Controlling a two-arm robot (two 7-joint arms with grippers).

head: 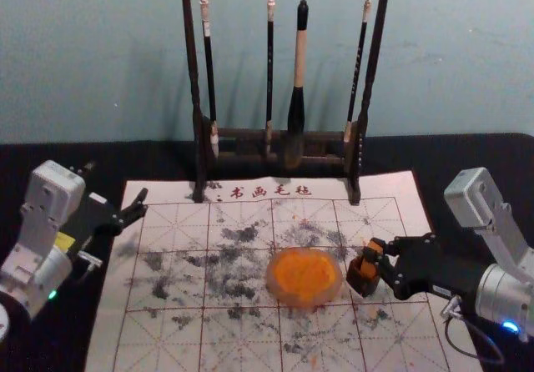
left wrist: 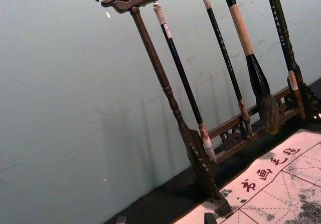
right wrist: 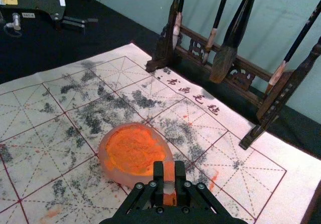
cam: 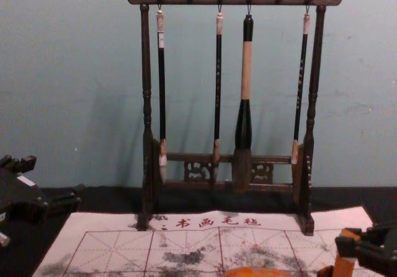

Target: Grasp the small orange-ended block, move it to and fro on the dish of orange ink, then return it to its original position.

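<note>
Right gripper [right wrist: 169,170] is clamping the orange-ended block [cam: 343,258], right of the ink dish [head: 303,278].
The orange-ended block is sitting in or just above a dark holder [head: 362,282], seating unclear; the side grip is presumably leaving its inking end free. The ink dish is resting nearby on the mat [head: 158,339], likely shortening the transfer. Left gripper [head: 144,203] is hanging wide by the mat's left edge, apparently clearing the work.
</note>
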